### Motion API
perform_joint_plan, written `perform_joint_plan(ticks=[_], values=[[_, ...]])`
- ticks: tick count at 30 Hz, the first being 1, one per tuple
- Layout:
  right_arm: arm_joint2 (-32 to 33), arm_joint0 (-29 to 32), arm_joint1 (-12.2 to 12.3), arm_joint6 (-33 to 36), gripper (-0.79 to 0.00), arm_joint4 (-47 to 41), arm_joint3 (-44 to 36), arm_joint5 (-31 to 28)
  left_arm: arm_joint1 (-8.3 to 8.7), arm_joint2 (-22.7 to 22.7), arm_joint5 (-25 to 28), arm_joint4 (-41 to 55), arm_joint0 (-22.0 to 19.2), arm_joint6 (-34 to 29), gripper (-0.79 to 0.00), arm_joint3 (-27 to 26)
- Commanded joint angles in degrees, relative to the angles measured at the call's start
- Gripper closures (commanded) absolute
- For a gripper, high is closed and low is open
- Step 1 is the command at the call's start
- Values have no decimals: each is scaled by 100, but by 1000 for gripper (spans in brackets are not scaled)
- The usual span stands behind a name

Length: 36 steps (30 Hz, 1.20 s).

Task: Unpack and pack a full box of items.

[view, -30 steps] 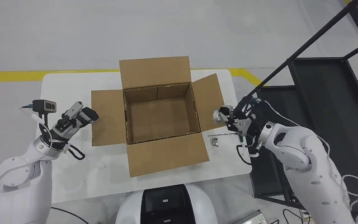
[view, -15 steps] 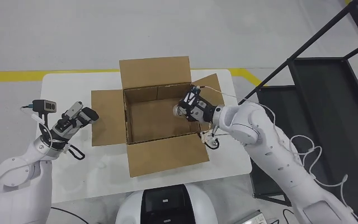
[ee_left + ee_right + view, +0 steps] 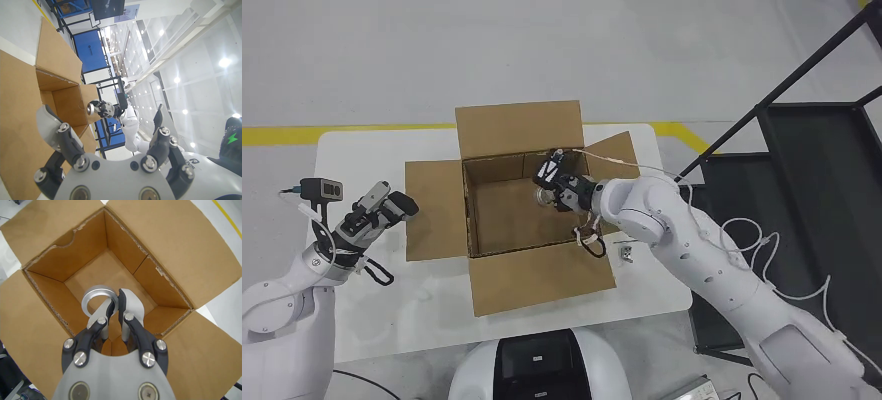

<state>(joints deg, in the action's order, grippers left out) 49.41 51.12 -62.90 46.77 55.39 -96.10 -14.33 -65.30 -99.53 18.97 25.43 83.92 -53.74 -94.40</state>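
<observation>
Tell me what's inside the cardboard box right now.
The cardboard box shows only its bare floor and walls, with no items visible. The right gripper holds a metal ring over the opening, and together they hide a patch of the floor beneath.

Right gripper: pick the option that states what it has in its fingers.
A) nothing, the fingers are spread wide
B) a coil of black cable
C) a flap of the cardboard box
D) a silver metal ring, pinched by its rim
D: in the right wrist view the right gripper is shut on the rim of the silver metal ring, held above the open cardboard box.
</observation>
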Motion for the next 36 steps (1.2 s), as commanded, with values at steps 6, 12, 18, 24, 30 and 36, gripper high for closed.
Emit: perform_joint_plan(ticks=[6,12,18,24,30,36], values=[[-595,-450,-244,576,0,427,622,666,0,0,0,0,0,0,-785,0],[-946,-666,-427,844,-785,472,924,742,0,0,0,0,0,0,-785,0],[-959,-667,-514,573,-785,283,912,567,0,0,0,0,0,0,-785,0],[263,214,-170,-149,-785,-470,-122,-397,0,0,0,0,0,0,-785,0],[2652,2062,325,-653,-785,-1080,-1375,-1263,0,0,0,0,0,0,-785,0],[4703,3762,520,-1438,-785,-1307,-1794,-1825,0,0,0,0,0,0,-785,0]])
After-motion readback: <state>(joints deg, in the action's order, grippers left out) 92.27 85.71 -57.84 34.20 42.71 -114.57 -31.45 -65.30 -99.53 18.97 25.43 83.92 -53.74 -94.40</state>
